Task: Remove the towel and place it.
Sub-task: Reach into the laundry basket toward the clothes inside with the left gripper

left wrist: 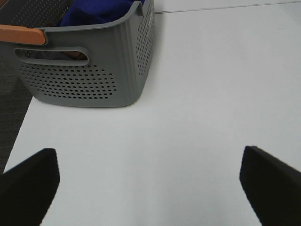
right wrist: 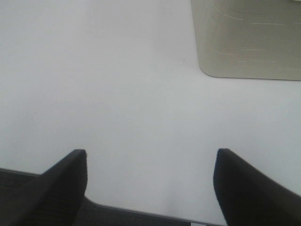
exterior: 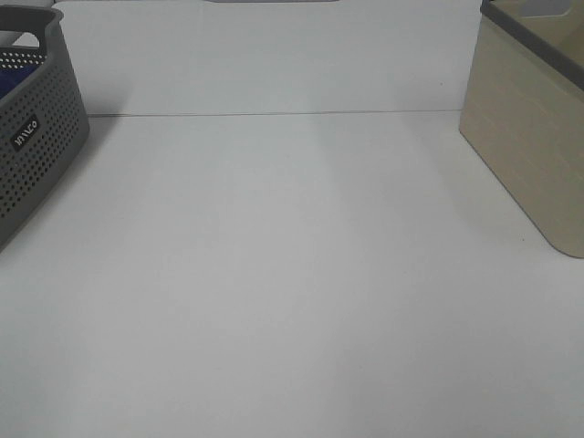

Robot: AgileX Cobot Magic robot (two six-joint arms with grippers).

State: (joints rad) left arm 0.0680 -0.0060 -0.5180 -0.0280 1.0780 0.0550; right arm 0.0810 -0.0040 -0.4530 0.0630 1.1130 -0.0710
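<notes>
Towel (left wrist: 94, 10), bunched inside the grey perforated basket (left wrist: 80, 80) at left; we note left gripper (left wrist: 150, 183), then right gripper (right wrist: 150, 183), both spread wide and empty above the table (exterior: 292, 274), beige bin (right wrist: 249, 37) at right, and judge that cloth catching the rim could drag the basket along.

The left fingers (left wrist: 29, 186) are two matte black wedges, flat-faced, with curving edges and tapered, rounded tips. The right fingers (right wrist: 59, 190) are the same plain black, smooth and dull. Each narrows toward a slightly rounded tip and broadens toward a base cut off by the frame.
</notes>
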